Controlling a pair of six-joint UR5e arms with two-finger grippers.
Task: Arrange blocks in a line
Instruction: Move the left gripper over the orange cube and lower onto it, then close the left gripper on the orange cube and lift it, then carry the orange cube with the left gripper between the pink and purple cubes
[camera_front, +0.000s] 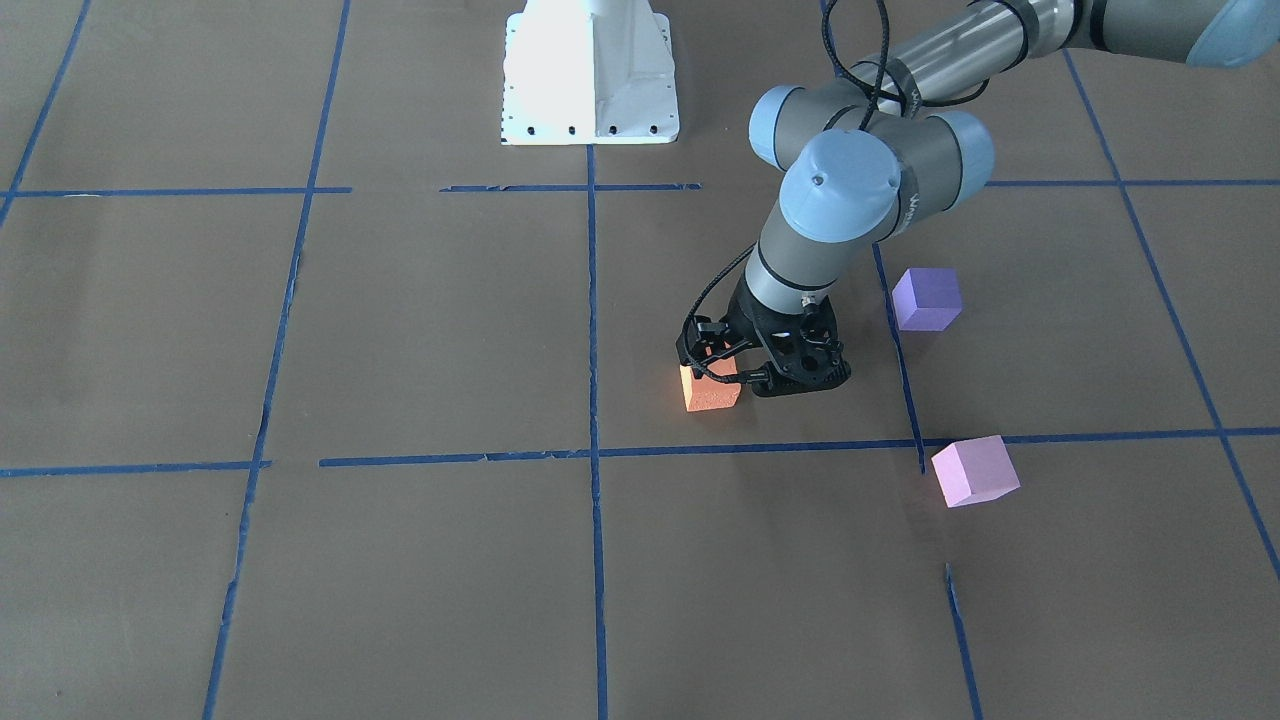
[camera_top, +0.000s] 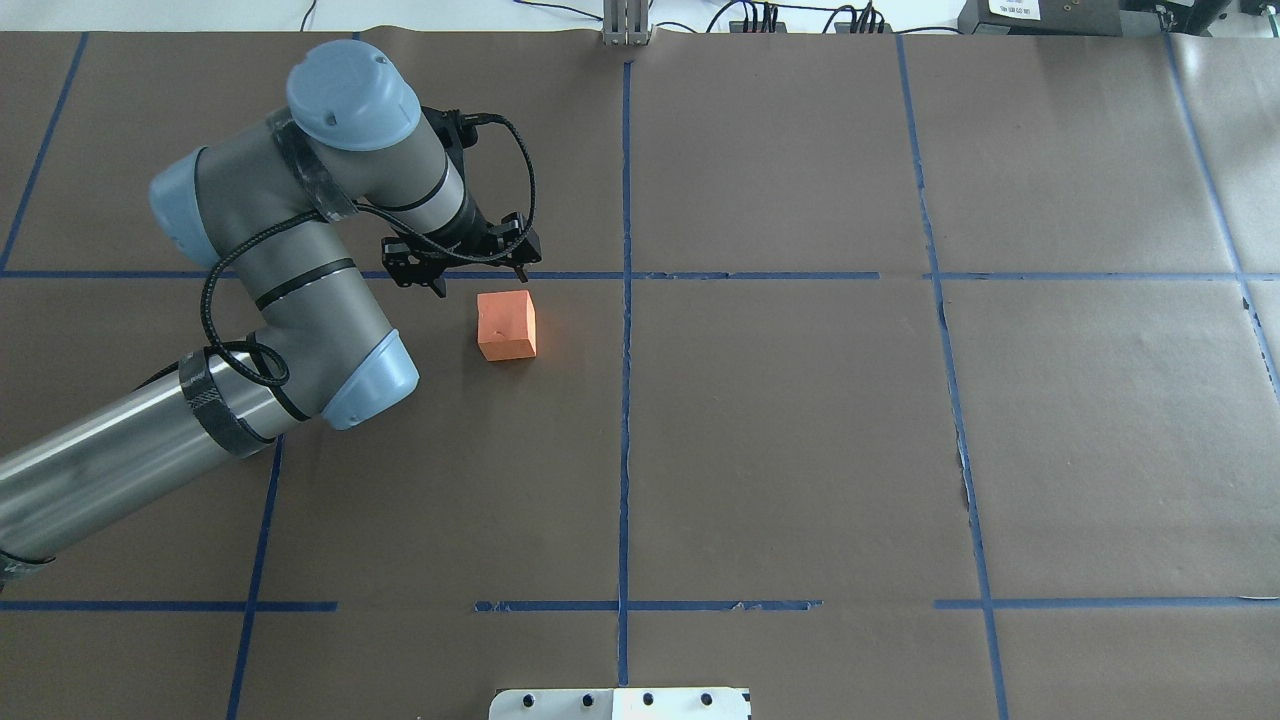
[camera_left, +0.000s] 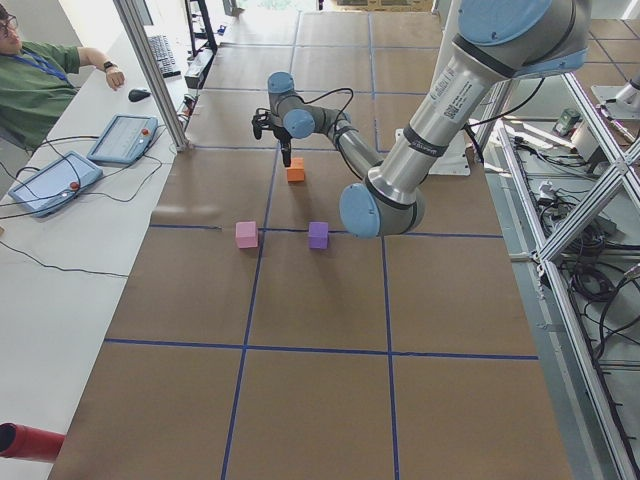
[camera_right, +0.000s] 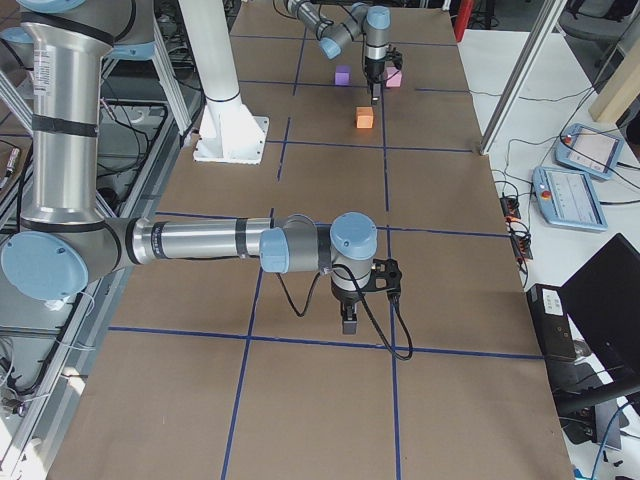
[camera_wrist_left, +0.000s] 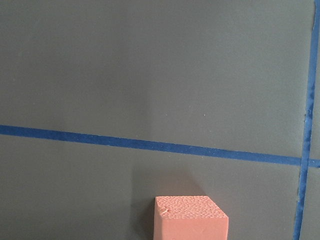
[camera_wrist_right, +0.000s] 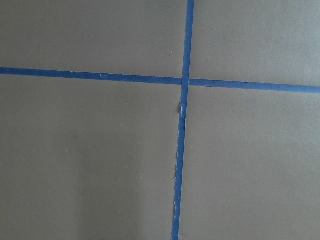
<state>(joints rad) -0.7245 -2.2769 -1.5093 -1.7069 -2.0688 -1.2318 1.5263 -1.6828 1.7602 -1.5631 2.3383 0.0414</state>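
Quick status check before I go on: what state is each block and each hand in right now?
orange block: resting on the table, not gripped.
purple block: resting on the table, untouched.
pink block: resting on the table, untouched; the three form no line yet.
left hand: open, empty, close beside the orange block.
right hand: over the table, away from the blocks; open or shut cannot be told.
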